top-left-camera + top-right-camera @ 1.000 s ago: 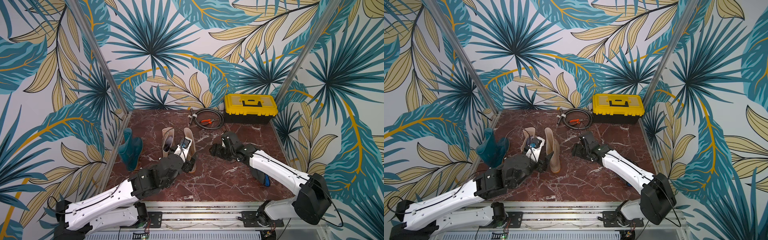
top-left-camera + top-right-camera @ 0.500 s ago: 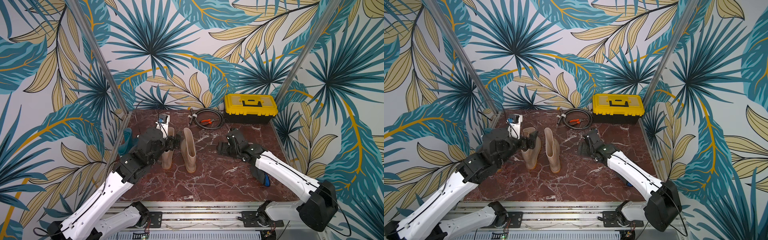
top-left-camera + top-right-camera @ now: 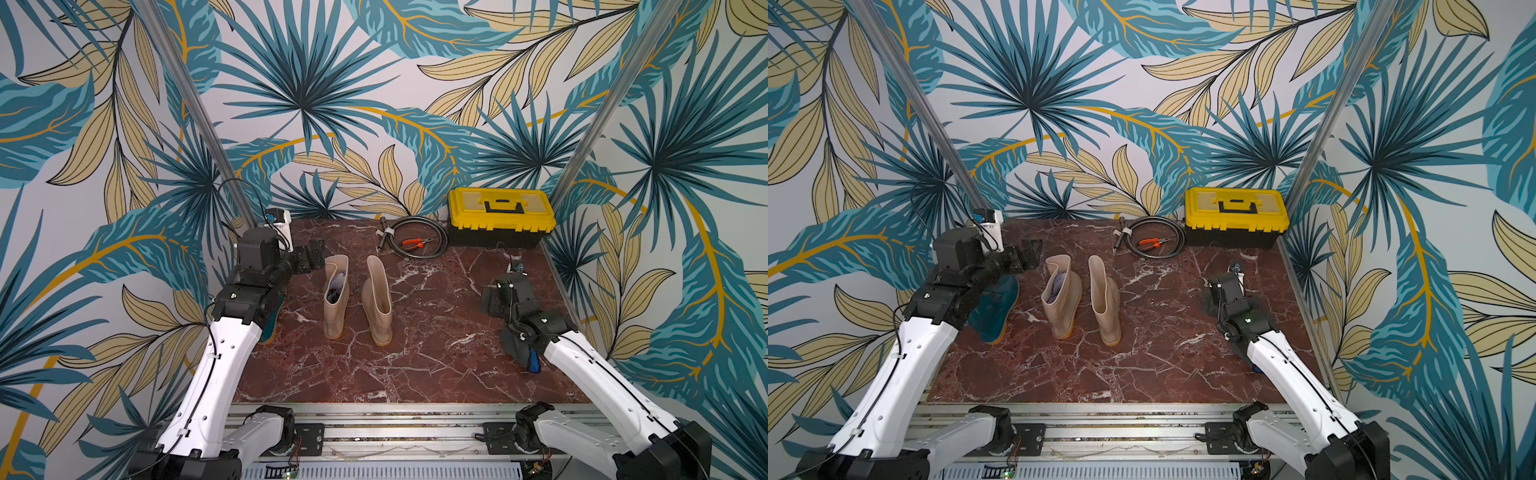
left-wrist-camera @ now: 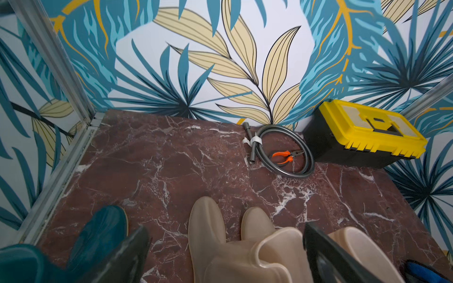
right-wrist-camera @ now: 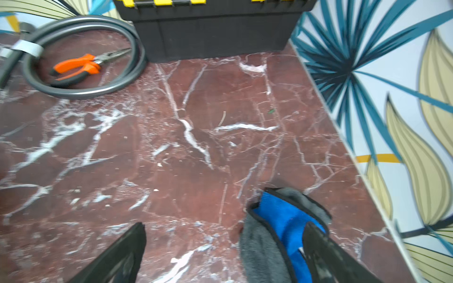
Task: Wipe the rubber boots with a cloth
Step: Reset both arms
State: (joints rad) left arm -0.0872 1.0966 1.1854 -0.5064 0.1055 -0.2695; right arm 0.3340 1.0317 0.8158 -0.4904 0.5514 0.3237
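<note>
Your right gripper (image 5: 224, 225) gapes empty, the cloth (image 5: 282, 215) just beside one finger, apparently awaiting pickup; left gripper (image 4: 226, 227) likewise wide and empty.

Plenty of room mid-floor: the marble floor (image 3: 436, 332) lay bare between the right beige boot (image 3: 377, 301) and the cloth (image 3: 519, 351), and right along the front edge. Tight squeeze, though, between that boot and the left beige boot (image 3: 336, 297), both upright. The teal boot (image 3: 994, 309) lay along the left wall (image 3: 851, 249), blocking that side. Back right corner was jammed: yellow toolbox (image 3: 500, 208), coiled hose (image 5: 81, 93), pliers (image 5: 76, 67) inside the coil.
</note>
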